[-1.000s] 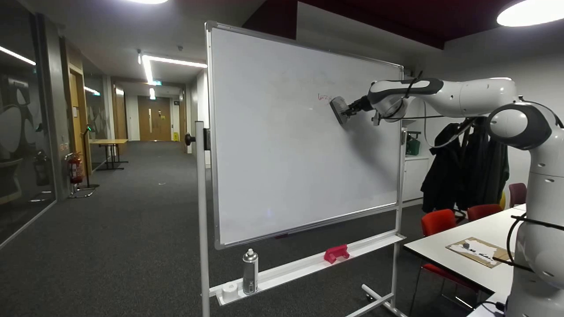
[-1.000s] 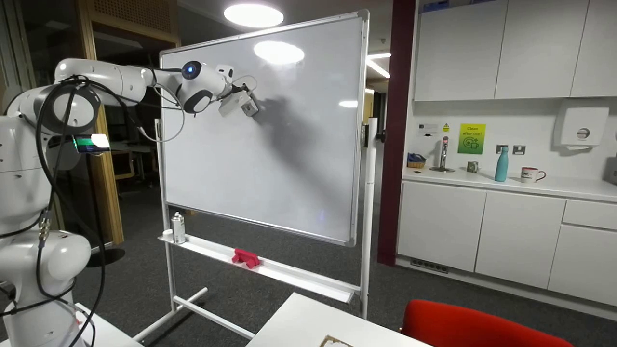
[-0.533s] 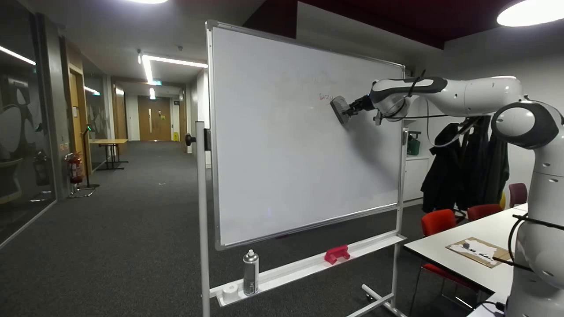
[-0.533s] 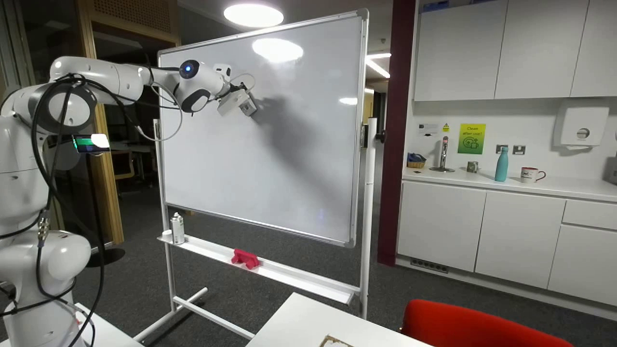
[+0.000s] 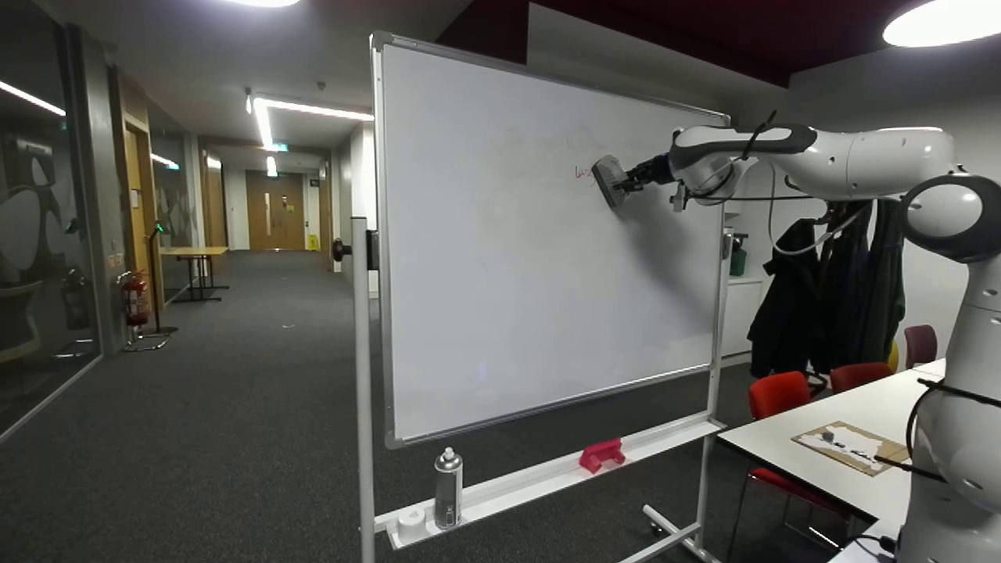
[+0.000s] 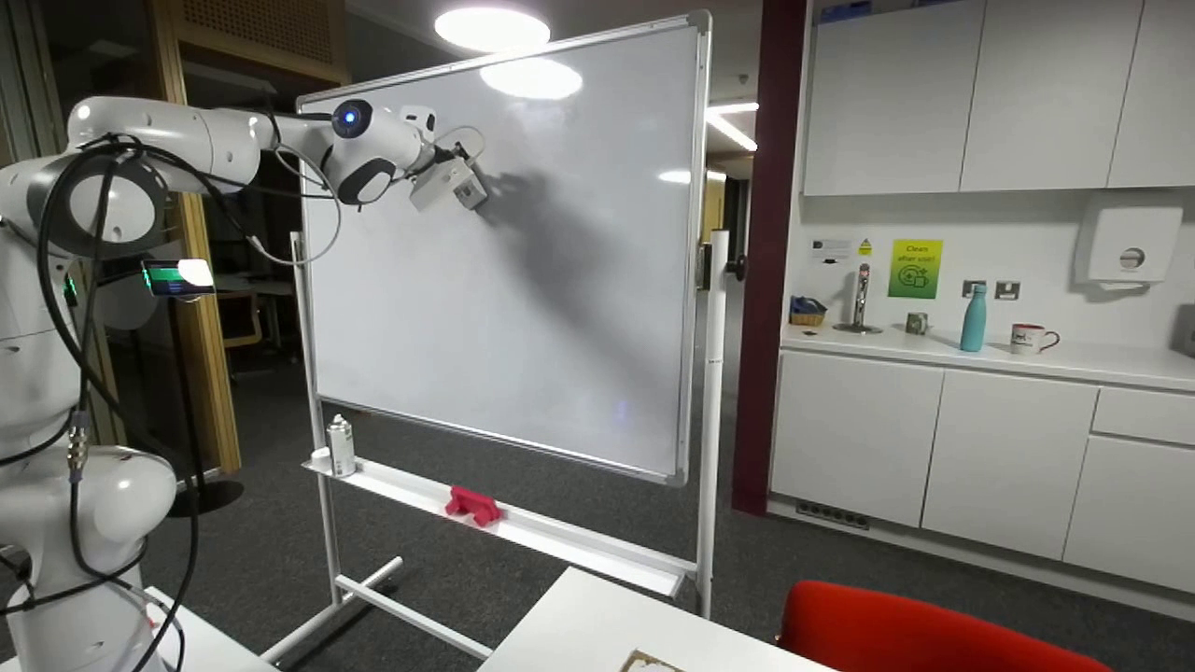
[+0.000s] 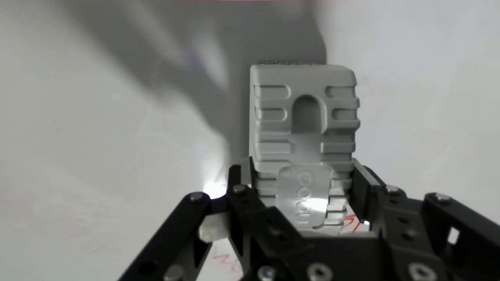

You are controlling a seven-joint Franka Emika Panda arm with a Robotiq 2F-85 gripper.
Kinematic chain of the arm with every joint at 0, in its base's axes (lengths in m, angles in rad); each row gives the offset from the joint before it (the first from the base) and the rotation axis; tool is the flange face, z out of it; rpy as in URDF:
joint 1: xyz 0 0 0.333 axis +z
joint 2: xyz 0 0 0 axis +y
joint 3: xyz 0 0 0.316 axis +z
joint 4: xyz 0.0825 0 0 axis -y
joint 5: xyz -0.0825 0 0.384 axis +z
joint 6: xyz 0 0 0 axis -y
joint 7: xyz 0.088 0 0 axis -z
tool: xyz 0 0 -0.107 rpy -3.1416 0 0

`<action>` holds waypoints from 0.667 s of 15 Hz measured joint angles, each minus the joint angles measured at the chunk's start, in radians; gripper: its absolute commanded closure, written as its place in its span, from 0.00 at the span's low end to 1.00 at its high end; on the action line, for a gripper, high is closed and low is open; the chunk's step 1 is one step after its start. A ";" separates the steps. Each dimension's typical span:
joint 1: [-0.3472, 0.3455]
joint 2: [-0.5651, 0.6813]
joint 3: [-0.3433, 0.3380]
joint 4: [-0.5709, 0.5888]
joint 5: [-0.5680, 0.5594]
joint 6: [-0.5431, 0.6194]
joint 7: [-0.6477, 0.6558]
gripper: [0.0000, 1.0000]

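Gripper (image 7: 302,171) clasping nobo eraser (image 7: 306,146), red handwriting (image 5: 583,172)

Two fingers (image 7: 362,195), one eraser (image 7: 306,148), one whiteboard (image 5: 500,297).

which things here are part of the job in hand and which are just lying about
Seemingly part of the job:
gray eraser, clamped in the gripper
whiteboard
red writing on it

Seemingly just lying about:
spray can and pinkish-red object on the tray
teal bottle and mug on the counter
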 measured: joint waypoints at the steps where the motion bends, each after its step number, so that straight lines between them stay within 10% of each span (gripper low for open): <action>1: 0.000 -0.007 0.000 0.000 0.000 0.000 0.001 0.66; 10: -0.006 -0.019 -0.005 0.024 0.000 0.000 0.017 0.66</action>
